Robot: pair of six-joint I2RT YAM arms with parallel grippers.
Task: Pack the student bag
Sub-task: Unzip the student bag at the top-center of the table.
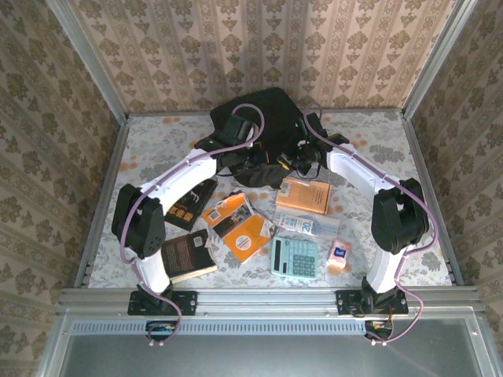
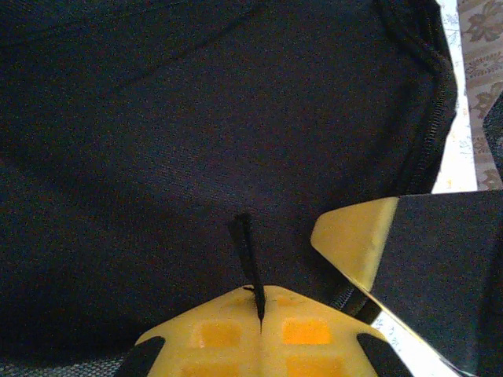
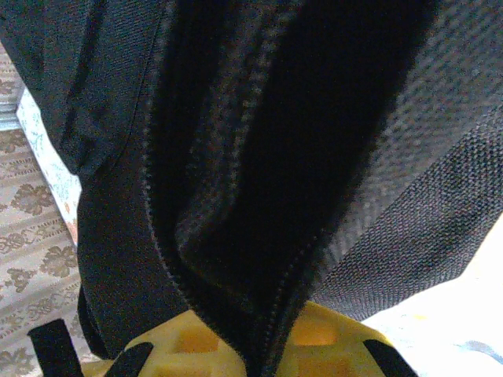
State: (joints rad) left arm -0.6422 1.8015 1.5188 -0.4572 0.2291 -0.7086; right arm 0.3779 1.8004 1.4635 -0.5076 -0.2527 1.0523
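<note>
While left gripper [image 2: 259,305] and right gripper [image 3: 259,345] pinch the student bag [image 1: 269,106], its contents are hidden.

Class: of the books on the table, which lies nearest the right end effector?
The orange paperback book just below the right end effector in the top view; the two black-covered books and the other orange one lie further left.

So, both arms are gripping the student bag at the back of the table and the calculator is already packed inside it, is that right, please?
No. The calculator is not packed: the top external view shows it lying on the table near the front. The left fingers and right fingers do grip the student bag at the back.
</note>
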